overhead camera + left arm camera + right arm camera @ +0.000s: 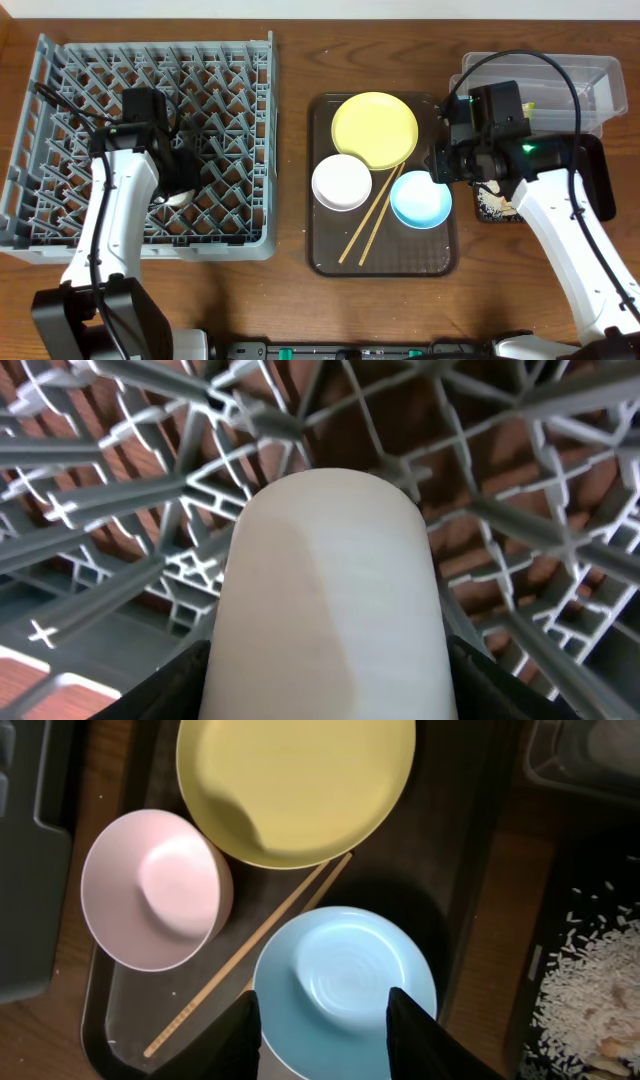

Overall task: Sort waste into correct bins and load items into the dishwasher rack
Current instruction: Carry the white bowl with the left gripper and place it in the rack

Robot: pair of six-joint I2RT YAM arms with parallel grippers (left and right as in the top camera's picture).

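A small white cup fills the left wrist view, and my left gripper is shut on its sides, low over the pegs of the grey dishwasher rack. From overhead the cup sits near the rack's middle. My right gripper hangs open above the light blue bowl, its fingers over the bowl's near half with nothing between them. The yellow plate, the white bowl and the chopsticks lie on the brown tray. White rice scraps lie in the black bin.
The dark brown serving tray stands between rack and bins. The clear bin stands at the back right, behind my right arm. The chopsticks run diagonally between the white bowl and the blue bowl, touching the plate's rim.
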